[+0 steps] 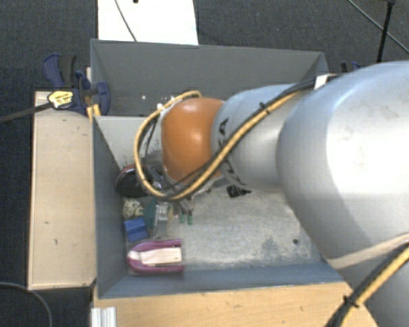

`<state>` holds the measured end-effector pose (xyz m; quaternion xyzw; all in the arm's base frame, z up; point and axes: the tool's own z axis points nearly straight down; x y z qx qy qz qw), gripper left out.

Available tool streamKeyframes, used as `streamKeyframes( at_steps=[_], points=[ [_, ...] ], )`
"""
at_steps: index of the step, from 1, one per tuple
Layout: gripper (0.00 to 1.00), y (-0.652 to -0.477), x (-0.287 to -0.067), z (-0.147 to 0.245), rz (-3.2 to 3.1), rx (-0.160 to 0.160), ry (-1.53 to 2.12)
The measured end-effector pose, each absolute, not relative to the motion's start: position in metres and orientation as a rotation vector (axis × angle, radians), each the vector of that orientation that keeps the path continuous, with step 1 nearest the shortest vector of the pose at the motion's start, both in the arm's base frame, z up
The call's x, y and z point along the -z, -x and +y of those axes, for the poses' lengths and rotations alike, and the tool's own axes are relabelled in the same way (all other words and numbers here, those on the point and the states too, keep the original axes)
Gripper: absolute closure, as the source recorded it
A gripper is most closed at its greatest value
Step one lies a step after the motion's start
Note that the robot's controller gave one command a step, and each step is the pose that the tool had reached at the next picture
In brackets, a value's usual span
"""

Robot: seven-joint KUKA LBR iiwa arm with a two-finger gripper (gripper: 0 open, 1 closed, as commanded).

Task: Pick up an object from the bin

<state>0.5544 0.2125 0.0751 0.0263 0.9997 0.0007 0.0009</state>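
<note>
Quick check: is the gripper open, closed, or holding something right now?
Gripper: cannot be told whether open or closed. It is low at the left end of the bin, near a blue block and a purple and white stapler.

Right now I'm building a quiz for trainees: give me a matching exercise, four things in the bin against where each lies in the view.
Things:
1. purple-and-white item
2. blue block
3. dark round thing
4. small black piece

Places:
A. mid-floor, at the arm's edge
B. by the bin's left wall, beside the orange cover
C. lower left corner
D. just above the purple-and-white item

Pairs: 1-C, 2-D, 3-B, 4-A.
</note>
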Motion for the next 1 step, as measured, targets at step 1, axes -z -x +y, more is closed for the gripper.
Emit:
streamKeyframes(
  at_steps=[1],
  points=[
    [1.00, -0.5376, -0.2489, 0.2270, 3.132, -0.008, -0.041]
  ],
)
